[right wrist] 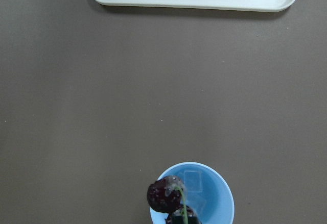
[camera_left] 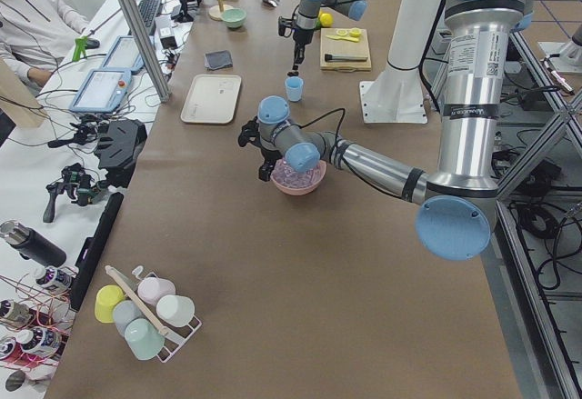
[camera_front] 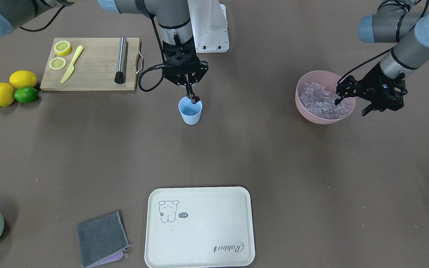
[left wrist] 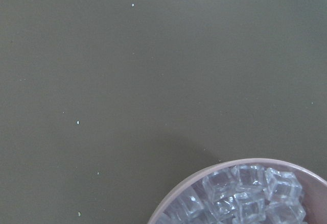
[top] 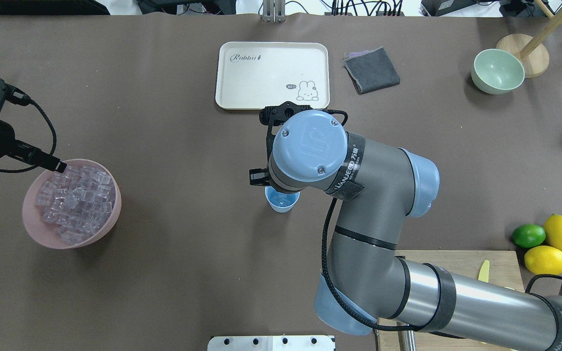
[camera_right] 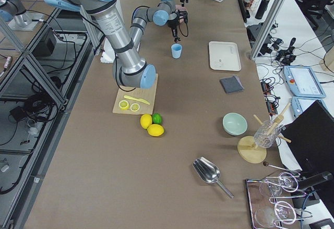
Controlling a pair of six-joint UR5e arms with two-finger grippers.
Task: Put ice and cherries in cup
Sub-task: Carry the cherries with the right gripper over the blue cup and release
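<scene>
Nearest the front camera we see a cream rabbit-print tray [camera_front: 207,230] with a folded grey cloth [camera_front: 101,238] just beside it. Farther in, at mid-table, the light blue cup [camera_front: 190,114] stands upright with a cube of ice [right wrist: 192,179] inside. The right gripper [camera_front: 191,96] is clenched on the cherries [camera_front: 195,99], which hang just above the cup's rim. About level with it, the left gripper [camera_front: 350,106] hovers with jaws spread and nothing in them at the rim of the pink bowl [camera_front: 311,115], which is heaped with more cubes. Farthest, a wooden cutting board [camera_front: 95,70] carries two lemon halves [camera_front: 62,47], a yellow knife [camera_front: 72,64] and a metal muddler [camera_front: 121,59].
</scene>
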